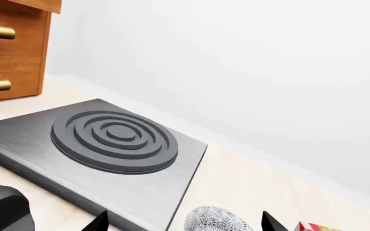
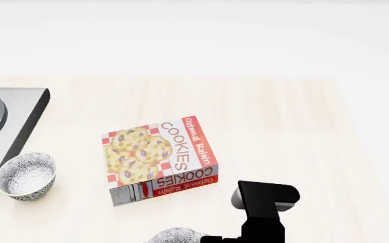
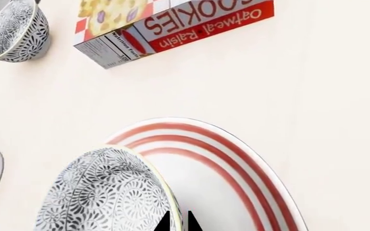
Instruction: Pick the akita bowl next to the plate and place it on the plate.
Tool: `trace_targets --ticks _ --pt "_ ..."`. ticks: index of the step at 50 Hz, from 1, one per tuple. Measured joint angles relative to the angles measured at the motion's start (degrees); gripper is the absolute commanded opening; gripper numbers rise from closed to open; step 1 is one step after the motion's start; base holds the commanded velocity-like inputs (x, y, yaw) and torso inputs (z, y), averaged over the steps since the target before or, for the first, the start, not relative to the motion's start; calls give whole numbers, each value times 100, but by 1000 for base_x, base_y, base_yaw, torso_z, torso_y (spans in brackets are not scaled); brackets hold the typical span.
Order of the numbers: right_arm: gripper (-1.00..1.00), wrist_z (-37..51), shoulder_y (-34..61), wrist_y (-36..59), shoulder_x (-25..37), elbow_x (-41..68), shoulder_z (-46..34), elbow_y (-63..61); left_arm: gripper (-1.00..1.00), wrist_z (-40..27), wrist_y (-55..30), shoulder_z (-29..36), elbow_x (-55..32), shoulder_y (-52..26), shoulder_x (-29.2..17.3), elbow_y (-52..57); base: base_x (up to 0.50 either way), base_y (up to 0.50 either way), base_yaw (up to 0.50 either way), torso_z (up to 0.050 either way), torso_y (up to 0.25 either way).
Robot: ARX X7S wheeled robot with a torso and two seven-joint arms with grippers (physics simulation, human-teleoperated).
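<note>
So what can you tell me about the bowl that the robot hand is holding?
The akita bowl is small and round, with a fine grey-and-white flowery pattern outside and a thin pale rim. It looks like glazed pottery. The right gripper pinches its rim between closed fingertips. The bowl is tilted and sits over the edge of the plate, a white one with red rings. Whether its foot touches the plate can't be seen. A matching bowl stands apart by the cookie box.

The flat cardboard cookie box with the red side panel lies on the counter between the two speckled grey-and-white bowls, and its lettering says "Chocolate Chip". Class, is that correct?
Not quite. The cookie box does lie between the two speckled bowls, but the head view and the right wrist view show that its lettering reads "Oatmeal Raisin Cookies", not "Chocolate Chip".
</note>
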Motion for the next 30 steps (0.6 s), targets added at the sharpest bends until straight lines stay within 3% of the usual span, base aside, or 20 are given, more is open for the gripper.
trace_targets --ticks 30 --pt "-100 -328 -79 -255 62 -319 -369 173 100 -58 -10 29 -37 27 -36 63 0 0 0 0 0"
